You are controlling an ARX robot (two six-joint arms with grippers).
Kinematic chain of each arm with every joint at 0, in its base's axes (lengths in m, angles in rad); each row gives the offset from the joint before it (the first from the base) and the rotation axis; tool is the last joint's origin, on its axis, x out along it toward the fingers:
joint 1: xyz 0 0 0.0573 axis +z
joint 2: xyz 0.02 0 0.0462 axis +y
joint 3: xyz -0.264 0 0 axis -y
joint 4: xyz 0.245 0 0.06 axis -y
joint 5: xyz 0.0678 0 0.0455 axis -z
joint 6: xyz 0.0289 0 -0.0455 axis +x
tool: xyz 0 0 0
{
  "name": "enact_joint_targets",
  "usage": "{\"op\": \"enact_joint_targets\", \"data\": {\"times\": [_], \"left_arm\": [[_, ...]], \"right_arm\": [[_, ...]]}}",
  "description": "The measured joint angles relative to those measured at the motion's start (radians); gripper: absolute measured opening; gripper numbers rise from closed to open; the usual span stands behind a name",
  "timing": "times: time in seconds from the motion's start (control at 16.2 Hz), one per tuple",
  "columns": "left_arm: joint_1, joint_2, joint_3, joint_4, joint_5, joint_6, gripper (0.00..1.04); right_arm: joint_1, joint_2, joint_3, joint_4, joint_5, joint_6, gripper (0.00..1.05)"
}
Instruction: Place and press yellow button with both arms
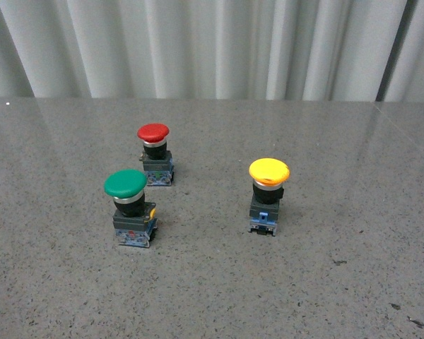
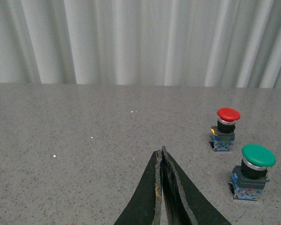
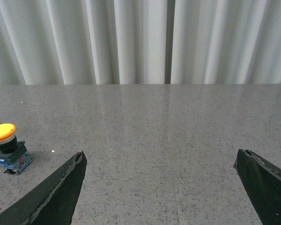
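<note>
The yellow button (image 1: 268, 192) stands upright on the grey table, right of centre in the front view, with a yellow cap, black body and blue-marked base. It also shows in the right wrist view (image 3: 7, 147), well off to one side of my right gripper (image 3: 160, 157), which is open wide and empty above bare table. My left gripper (image 2: 161, 152) is shut with nothing between its fingers, and the yellow button is out of its view. Neither arm shows in the front view.
A green-capped button (image 1: 130, 207) stands front left and a red-capped button (image 1: 155, 153) behind it; both also show in the left wrist view, the green one (image 2: 253, 171) and the red one (image 2: 225, 128). A pale pleated curtain (image 1: 212, 46) closes off the table's far edge.
</note>
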Motion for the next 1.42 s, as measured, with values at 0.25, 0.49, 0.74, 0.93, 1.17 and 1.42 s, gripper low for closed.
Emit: {"op": "enact_joint_targets", "data": {"times": [0.25, 0.49, 0.74, 0.93, 1.17, 1.42], "left_arm": [[0.0, -0.061, -0.017, -0.035, 0.0, 0.0, 0.02], [0.0, -0.14, -0.039, -0.091, 0.0, 0.0, 0.02], [0.0, -0.274, -0.04, -0.235, -0.002, 0.0, 0.02], [0.0, -0.274, -0.04, -0.23, 0.0, 0.0, 0.02], [0.0, -0.274, -0.04, -0.23, -0.001, -0.001, 0.44], [0.0, -0.274, -0.04, -0.23, -0.001, -0.001, 0.89]], "right_arm": [[0.0, 0.0, 0.0, 0.0, 0.0, 0.0, 0.98], [0.0, 0.0, 0.0, 0.0, 0.0, 0.0, 0.98], [0.0, 0.0, 0.0, 0.001, 0.0, 0.0, 0.98], [0.0, 0.0, 0.0, 0.0, 0.0, 0.0, 0.98], [0.0, 0.0, 0.0, 0.0, 0.0, 0.0, 0.98], [0.0, 0.0, 0.0, 0.0, 0.0, 0.0, 0.98]]}}
